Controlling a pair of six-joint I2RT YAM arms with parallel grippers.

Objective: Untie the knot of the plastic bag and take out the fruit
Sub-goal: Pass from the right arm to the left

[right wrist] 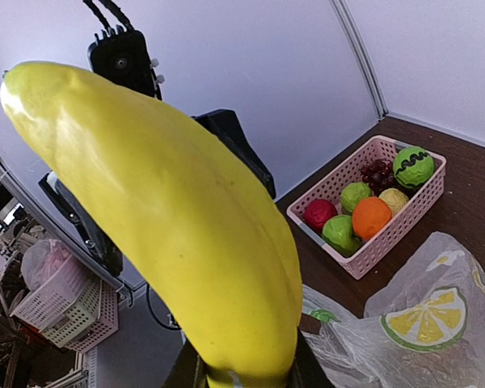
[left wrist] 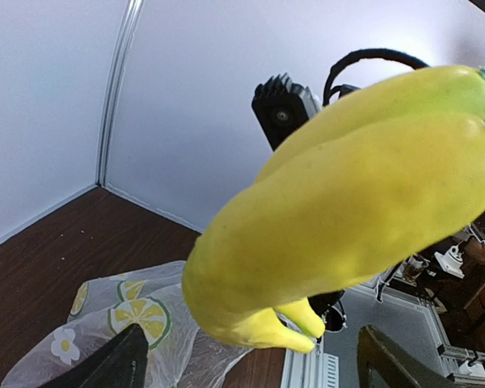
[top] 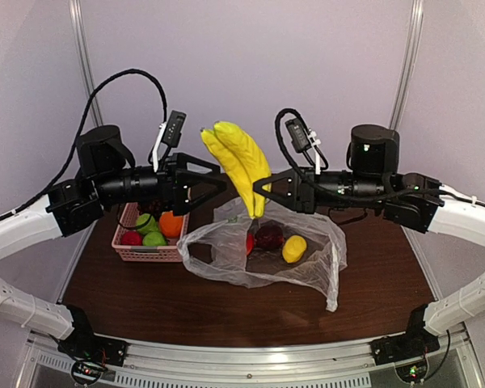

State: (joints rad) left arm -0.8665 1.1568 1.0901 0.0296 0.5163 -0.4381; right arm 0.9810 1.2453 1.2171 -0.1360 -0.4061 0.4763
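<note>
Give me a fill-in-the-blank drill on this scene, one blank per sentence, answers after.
The gripper shut on the bananas belongs to the ____ arm.
The left gripper stands ____, holding nothing.
The orange lies in the ____ basket.
The dark red fruit lies in the clear plastic ____.
Missing words: right; open; pink; bag.

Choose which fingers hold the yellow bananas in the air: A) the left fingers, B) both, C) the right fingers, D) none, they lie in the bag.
C: the right fingers pinch the bananas at their lower end, while the left fingers stand wide open.
</note>
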